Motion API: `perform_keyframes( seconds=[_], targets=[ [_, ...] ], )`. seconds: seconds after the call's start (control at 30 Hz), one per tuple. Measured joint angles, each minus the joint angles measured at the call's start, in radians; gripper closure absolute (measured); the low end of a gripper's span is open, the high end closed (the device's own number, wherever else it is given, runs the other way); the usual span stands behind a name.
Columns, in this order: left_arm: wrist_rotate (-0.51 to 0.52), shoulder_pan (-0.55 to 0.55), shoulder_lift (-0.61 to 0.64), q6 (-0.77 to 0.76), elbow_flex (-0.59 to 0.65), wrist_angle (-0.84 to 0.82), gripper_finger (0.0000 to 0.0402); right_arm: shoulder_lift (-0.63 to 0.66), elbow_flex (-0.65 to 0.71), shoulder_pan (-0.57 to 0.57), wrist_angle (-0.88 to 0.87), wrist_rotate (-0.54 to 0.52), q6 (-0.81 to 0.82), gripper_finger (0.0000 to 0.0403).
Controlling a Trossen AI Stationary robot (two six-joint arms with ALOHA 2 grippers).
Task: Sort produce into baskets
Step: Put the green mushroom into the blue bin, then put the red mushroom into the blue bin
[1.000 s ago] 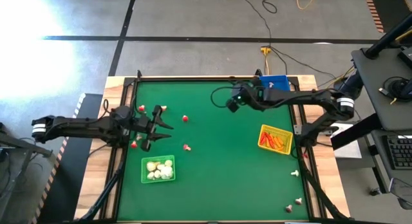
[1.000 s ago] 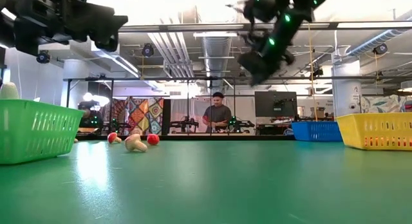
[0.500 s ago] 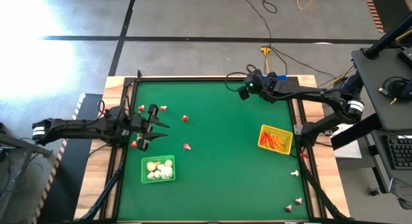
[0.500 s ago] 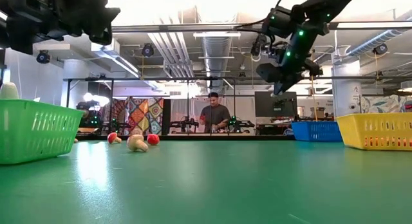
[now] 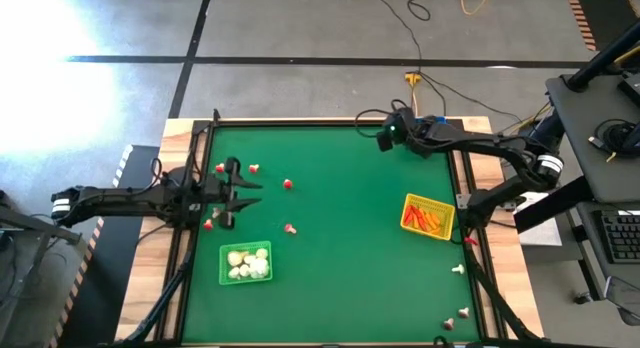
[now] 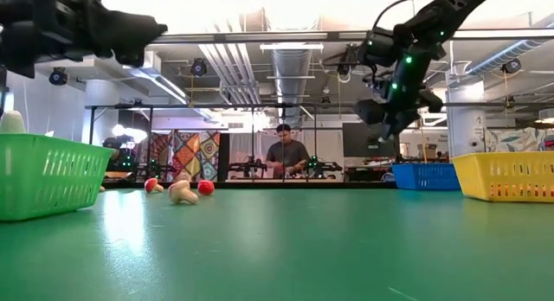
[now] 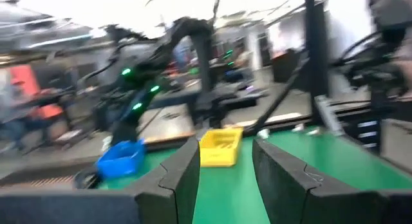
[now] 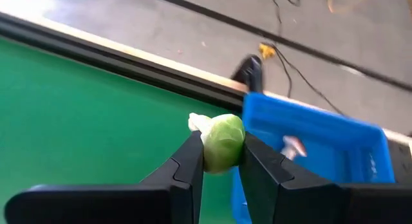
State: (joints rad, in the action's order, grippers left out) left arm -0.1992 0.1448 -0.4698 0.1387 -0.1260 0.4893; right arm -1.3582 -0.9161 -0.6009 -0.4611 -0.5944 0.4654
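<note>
The green basket (image 5: 245, 263) on the bench (image 5: 340, 238) held whitish bulbs (image 5: 247, 264); the yellow basket (image 5: 427, 216) held orange sticks (image 5: 427, 219). The blue basket (image 8: 322, 153) held one small red-and-white piece (image 8: 294, 145). Just beside it, the right pincer (image 8: 219, 161) was clamped on a green round vegetable (image 8: 222, 142). The left pincer (image 7: 223, 161), fingers apart and empty, hung above scattered red-and-white pieces (image 5: 252, 169).

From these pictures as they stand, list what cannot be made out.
- Blue basket: in the high view the right arm covers nearly all of it.
- Loose produce near the table's right corner: high view, too small to tell its kind.
- Left tool: its wrist view is blurred; nothing shows between the fingers.
- Green basket: in the low view, its wall hides most of its contents.
</note>
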Motion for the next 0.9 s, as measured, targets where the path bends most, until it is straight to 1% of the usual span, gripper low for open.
perform_keyframes(
  seconds=[0.1, 0.17, 0.23, 0.3, 0.47, 0.6, 0.8, 0.9],
  targets=[
    [0.050, 0.000, 0.000, 0.006, 0.004, -0.005, 0.0274, 0.000, 0.014, -0.010, -0.010, -0.002, 0.043, 0.0323],
    [0.057, 0.000, 0.000, 0.006, 0.004, -0.008, 0.0274, -0.001, 0.024, -0.022, -0.010, -0.017, 0.039, 0.0320],
    [0.059, 0.000, 0.001, 0.006, 0.004, -0.008, 0.0274, -0.004, 0.026, -0.057, 0.002, -0.017, 0.041, 0.0320],
    [0.059, 0.000, 0.001, 0.006, 0.004, -0.008, 0.0274, -0.011, 0.029, -0.120, -0.004, 0.024, 0.041, 0.0325],
    [0.059, 0.000, 0.001, 0.005, 0.001, -0.015, 0.0274, -0.051, 0.026, -0.294, -0.022, 0.207, 0.087, 0.0327],
    [0.059, 0.000, 0.001, -0.015, -0.005, -0.019, 0.0274, -0.109, 0.023, -0.348, -0.028, 0.279, 0.076, 0.0307],
    [0.059, 0.000, 0.001, -0.016, -0.005, -0.022, 0.0274, -0.175, 0.023, -0.370, -0.029, 0.266, 0.115, 0.0267],
    [0.059, 0.000, 0.001, -0.050, -0.005, -0.023, 0.0274, -0.165, 0.023, -0.364, -0.032, 0.216, 0.055, 0.0240]
  ],
)
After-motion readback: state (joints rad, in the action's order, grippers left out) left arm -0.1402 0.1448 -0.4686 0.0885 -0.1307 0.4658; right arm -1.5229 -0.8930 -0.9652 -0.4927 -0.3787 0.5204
